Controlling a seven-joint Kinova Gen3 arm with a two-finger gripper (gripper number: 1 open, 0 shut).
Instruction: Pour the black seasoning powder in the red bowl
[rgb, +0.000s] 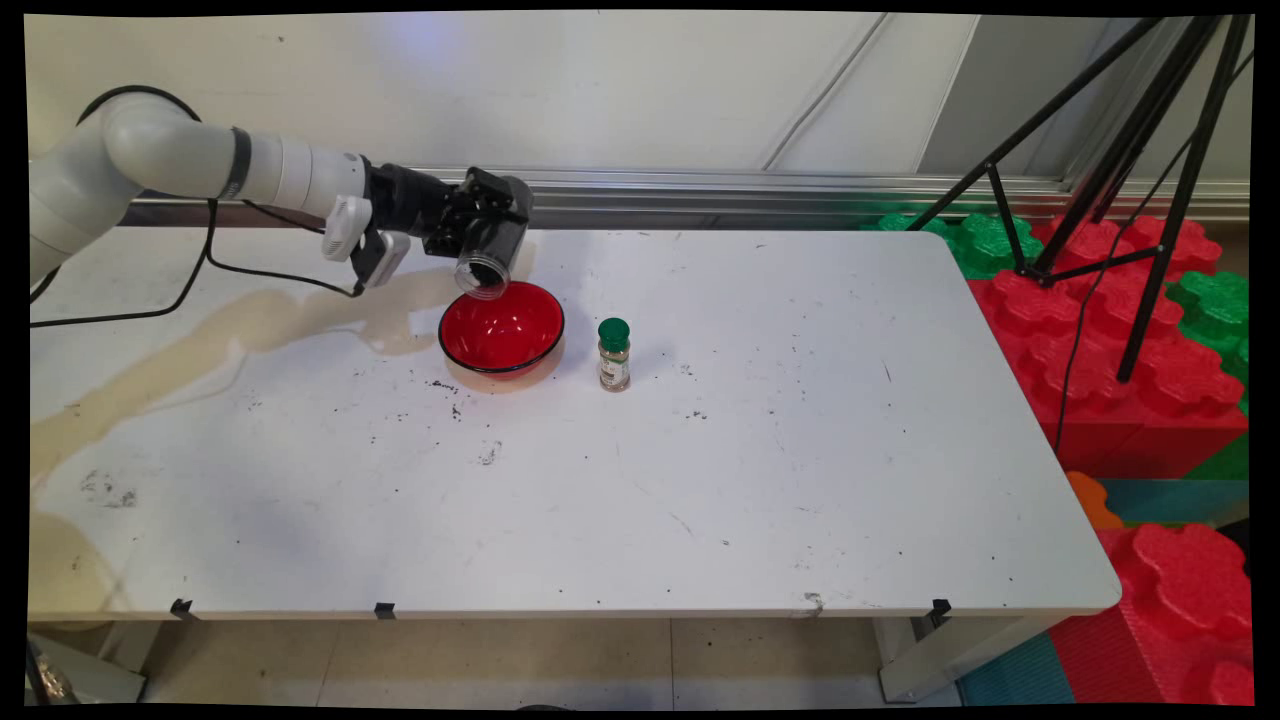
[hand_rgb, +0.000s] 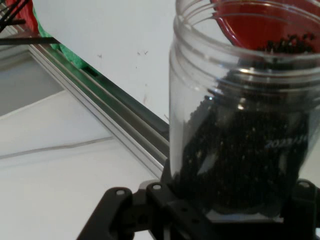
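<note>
Main view: end effector (rgb: 487, 240) grasping clear jar (rgb: 484, 268) tilted mouth-down over red bowl (rgb: 502, 327) on white surface (rgb: 700, 450), green-capped spice bottle (rgb: 614, 355) just beside bowl, label unreadable; hand view: jar (hand_rgb: 240, 125) holding black grains, faint print reading "2022" partly legible, bowl (hand_rgb: 265, 25) beyond its mouth.

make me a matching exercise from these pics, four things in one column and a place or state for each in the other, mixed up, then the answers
Things:
1. clear jar
2. red bowl
3. green-capped bottle
4. black tripod

Places or states:
A. stands upright on the table, right of the bowl
B. held tilted in the gripper, mouth down over the bowl's far rim, dark grains inside
C. stands off the table's far right corner, on red and green foam blocks
D. sits on the table below the jar's mouth

Pairs: 1-B, 2-D, 3-A, 4-C
</note>
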